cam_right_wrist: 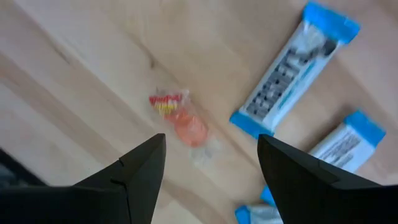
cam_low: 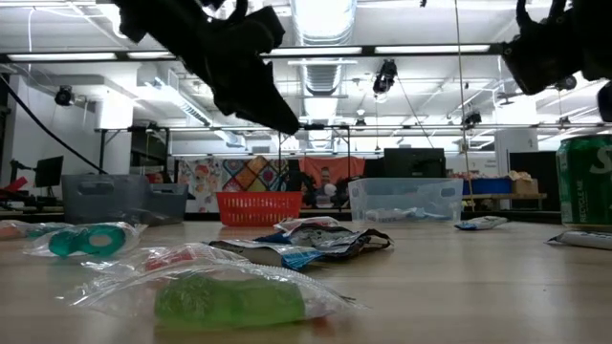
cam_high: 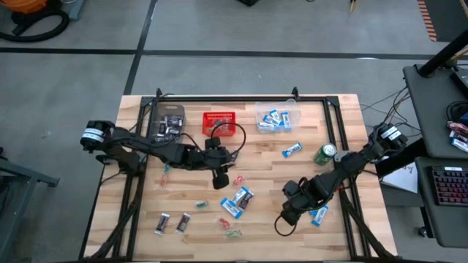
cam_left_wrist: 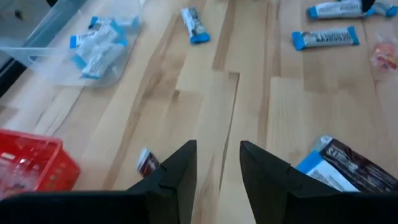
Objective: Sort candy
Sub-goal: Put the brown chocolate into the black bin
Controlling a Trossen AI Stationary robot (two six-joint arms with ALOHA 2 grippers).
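We see the left gripper (cam_high: pixel 220 180) in the middle of the worktop (cam_high: pixel 344 131), just in front of the red basket (cam_high: pixel 219 121), with its two fingers a little apart and nothing between them. The right gripper (cam_high: pixel 288 213) is near the front right with its fingers spread wide above a small orange candy (cam_right_wrist: pixel 187 127), holding nothing. Candy lies loose all over the wood, like blue-and-white packets (cam_high: pixel 235 202) in the middle and brown bars (cam_high: pixel 172 222) at the front left, and some blue packets sit in a clear bin (cam_high: pixel 277 117) at the back.
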